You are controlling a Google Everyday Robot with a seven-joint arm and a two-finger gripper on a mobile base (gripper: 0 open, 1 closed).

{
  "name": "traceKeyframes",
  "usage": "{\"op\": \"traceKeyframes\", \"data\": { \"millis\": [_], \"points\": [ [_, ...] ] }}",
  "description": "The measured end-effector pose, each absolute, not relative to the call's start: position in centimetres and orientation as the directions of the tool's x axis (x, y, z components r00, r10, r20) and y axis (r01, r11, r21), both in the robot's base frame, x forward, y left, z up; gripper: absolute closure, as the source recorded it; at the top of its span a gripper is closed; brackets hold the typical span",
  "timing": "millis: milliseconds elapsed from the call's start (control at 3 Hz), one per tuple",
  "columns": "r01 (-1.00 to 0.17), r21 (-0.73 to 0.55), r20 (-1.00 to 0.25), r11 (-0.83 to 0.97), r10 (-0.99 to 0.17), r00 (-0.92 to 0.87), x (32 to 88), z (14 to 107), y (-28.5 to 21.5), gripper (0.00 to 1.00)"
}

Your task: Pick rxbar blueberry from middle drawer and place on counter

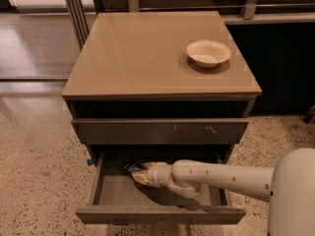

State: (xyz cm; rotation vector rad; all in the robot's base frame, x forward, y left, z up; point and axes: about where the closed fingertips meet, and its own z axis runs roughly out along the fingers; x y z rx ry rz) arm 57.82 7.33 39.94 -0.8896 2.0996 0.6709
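Currently, camera view: gripper (140, 176) is low inside the open middle drawer (160, 214), at the rxbar blueberry (131, 167), which is at the drawer's back-left, right at the gripper's tip. Grip state: cannot tell. Counter (138, 53), above the drawer, is the drop target.

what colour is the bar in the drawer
The bar is dark with white print, camera view. The gripper is right at it in the drawer; cannot tell whether it is gripped.

Small dark navy snack-bar wrapper (131, 167) back-left in open grey-brown wooden drawer (158, 214), gripper (139, 176) right at it, grip state unclear; glossy tan worktop (147, 53) above.
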Motion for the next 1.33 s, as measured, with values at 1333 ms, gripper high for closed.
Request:
{"op": "traceKeyframes", "data": {
  "millis": [1333],
  "points": [
    [-0.723, 0.115, -0.841, 0.681, -0.32, -0.436, 49.9, 48.9, -3.8, 1.0]
  ]
}}
